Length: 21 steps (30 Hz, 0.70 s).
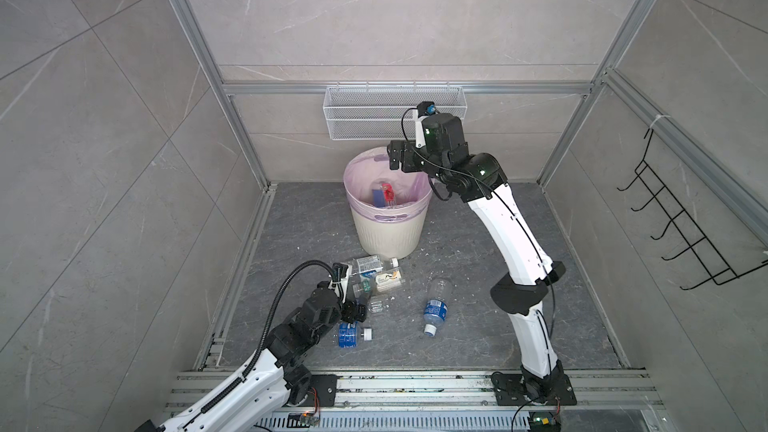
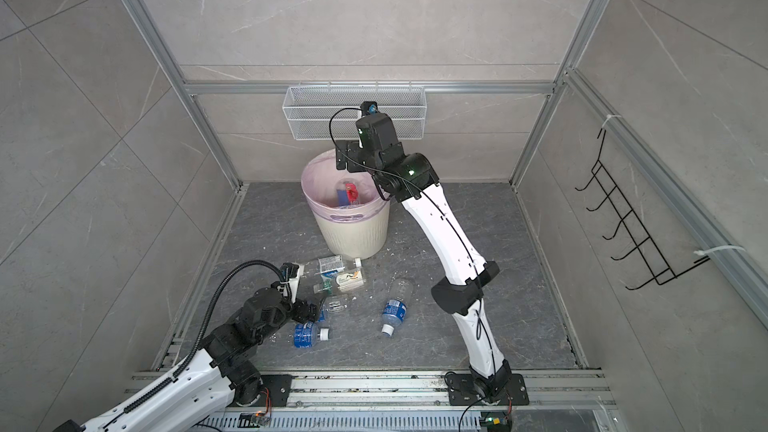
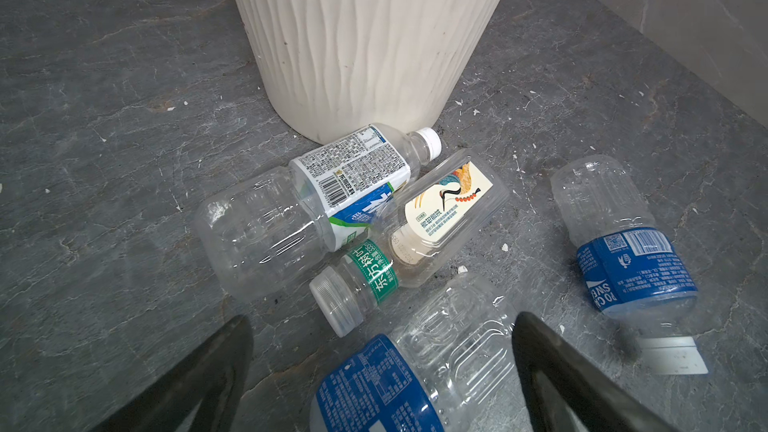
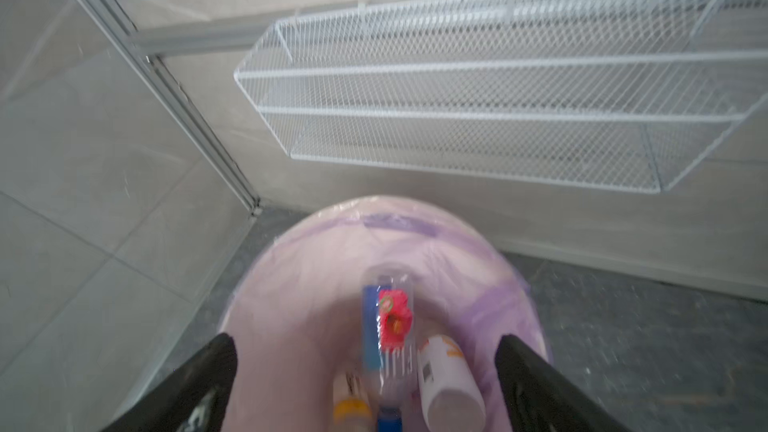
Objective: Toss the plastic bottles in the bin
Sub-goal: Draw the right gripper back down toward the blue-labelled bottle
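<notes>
The cream ribbed bin (image 1: pixel 388 228) with its pink liner stands at the back of the floor. My right gripper (image 4: pixel 365 367) hangs open over its mouth, and in a top view it sits at the bin's far rim (image 1: pixel 394 158). Below it in the bin lie a red-and-blue labelled bottle (image 4: pixel 390 326), a white bottle (image 4: pixel 449 384) and a yellow-banded one. My left gripper (image 3: pixel 382 367) is open low over the floor, with a blue-labelled bottle (image 3: pixel 415 380) between its fingers. A cluster of clear bottles (image 3: pixel 353 209) lies in front of the bin. Another blue-labelled bottle (image 1: pixel 436 305) lies to the right.
A white wire-mesh basket (image 1: pixel 395 112) hangs on the back wall just behind the bin. A black wire rack (image 1: pixel 685 222) sticks out from the right wall. Aluminium rails (image 1: pixel 415 386) run along the front edge. Small white specks litter the dark floor.
</notes>
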### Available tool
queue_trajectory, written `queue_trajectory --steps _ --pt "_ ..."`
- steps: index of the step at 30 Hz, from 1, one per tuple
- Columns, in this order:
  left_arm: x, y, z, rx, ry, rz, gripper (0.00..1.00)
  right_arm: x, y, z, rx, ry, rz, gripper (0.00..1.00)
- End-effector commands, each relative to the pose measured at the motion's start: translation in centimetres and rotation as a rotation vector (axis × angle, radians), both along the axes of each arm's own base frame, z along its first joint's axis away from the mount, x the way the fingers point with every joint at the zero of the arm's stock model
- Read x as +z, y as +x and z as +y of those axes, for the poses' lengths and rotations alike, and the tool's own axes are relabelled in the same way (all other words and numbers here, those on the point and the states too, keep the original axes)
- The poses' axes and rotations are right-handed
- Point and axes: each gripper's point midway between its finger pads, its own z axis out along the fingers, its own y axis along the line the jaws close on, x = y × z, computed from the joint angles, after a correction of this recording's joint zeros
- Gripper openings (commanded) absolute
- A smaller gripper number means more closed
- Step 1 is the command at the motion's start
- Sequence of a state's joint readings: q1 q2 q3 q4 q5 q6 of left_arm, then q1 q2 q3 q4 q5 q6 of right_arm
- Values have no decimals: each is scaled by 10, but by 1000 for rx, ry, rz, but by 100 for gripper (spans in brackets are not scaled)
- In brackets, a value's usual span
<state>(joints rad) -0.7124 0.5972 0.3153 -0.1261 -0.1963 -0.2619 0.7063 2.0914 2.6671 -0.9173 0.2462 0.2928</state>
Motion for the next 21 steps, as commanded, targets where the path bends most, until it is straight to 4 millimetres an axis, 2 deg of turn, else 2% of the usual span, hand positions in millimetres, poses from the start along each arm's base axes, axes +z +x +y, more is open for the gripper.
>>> queue_trajectory --steps 1,2,4,11,14,21 --pt "9 3 -5 -9 -43 -20 99 42 -38 -13 58 76 -89 99" --pt "9 3 -6 -10 -43 -19 99 45 -45 -20 51 84 -97 99" --pt "9 4 -6 -10 -42 -19 99 39 -56 -33 34 75 -80 99" --pt "11 2 -6 -19 -52 -30 98 -1 -85 -64 -6 42 -25 99" --pt "12 1 -6 -20 -57 -36 98 -28 -98 -77 -26 27 18 99" --pt "12 2 -5 -17 -56 -34 98 -108 -130 -95 -79 -34 120 99"
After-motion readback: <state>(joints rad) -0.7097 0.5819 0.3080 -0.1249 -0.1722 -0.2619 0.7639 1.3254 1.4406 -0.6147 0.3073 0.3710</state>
